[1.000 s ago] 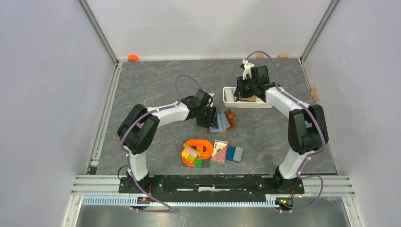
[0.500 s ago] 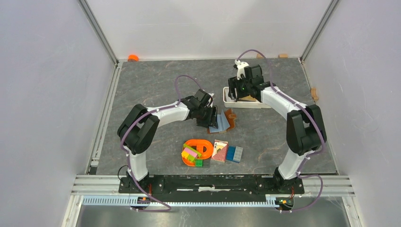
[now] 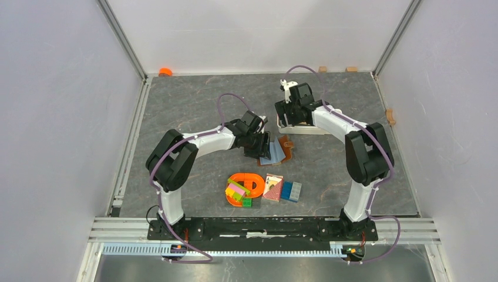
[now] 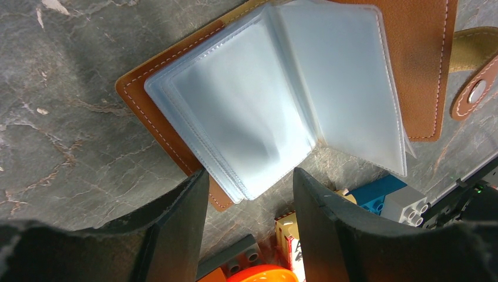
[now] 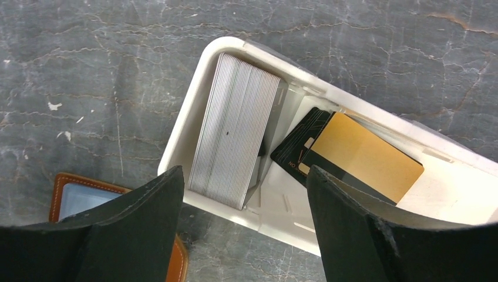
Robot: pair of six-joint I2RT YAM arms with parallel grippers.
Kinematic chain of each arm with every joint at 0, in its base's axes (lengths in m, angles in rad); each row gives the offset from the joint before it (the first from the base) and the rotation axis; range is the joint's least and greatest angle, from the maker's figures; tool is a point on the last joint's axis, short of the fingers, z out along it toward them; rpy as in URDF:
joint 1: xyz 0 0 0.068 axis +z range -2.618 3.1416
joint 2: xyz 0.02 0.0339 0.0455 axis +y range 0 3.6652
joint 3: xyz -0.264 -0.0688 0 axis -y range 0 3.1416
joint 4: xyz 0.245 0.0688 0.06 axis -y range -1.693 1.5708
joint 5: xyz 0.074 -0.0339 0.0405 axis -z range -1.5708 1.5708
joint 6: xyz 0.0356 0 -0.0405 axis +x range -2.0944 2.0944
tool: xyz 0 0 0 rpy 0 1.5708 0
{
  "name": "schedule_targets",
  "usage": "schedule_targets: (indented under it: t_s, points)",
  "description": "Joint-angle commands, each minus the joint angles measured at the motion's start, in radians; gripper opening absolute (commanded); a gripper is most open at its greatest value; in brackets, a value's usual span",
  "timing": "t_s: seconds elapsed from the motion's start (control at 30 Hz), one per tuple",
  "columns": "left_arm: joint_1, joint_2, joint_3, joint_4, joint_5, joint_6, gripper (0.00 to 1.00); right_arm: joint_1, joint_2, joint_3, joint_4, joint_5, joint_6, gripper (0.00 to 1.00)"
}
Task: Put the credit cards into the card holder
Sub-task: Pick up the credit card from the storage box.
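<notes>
Left gripper (image 4: 249, 176) hung spread over open brown leather card holder (image 4: 423, 59) in upper frame, right gripper (image 5: 245, 171) gaped wide above white oblong tray (image 5: 194, 117) at mid-frame, holding gold and black credit cards (image 5: 364, 155).

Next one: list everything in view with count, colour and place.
Brown leather-look card holder: one, brown, open mid-table.
White oblong tray: one, white, far side.
Stack of pale grey cards: one, grey, on edge in tray.
Gold card: one, gold, flat in tray.
Black cards: at least two, black, under gold card.
Orange curved toy: one, orange, near middle, with coloured bricks.
Red playing-card pack: one, red, beside toy.
Loose toy bricks: two, blue and grey, beside pack.
Small wooden pieces: three, tan, far and right edges.
Small orange object: one, orange, far-left corner.
Left gripper: one, black, open over holder.
Right gripper: one, black, open over tray.
</notes>
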Motion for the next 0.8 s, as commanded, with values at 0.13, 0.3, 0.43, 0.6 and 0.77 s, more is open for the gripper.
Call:
schedule_targets:
  t_s: [0.13,0.3,0.43,0.6,0.77]
  points:
    - [0.002,0.000,0.025,-0.009,-0.010,0.029,0.62,0.011,0.039,0.063,0.026,0.104,0.056,0.80]
    - [0.002,-0.002,0.026,-0.009,-0.009,0.029,0.62,0.019,0.084,0.093,0.019,0.140,0.063,0.80]
    - [0.002,-0.003,0.027,-0.009,-0.008,0.029,0.62,0.042,0.130,0.105,0.004,0.216,0.069,0.80]
    - [0.001,-0.005,0.027,-0.009,-0.007,0.029,0.62,0.059,0.162,0.104,-0.004,0.278,0.068,0.80]
    - [0.001,-0.008,0.028,-0.008,-0.006,0.029,0.62,0.062,0.132,0.112,-0.013,0.300,0.061,0.79]
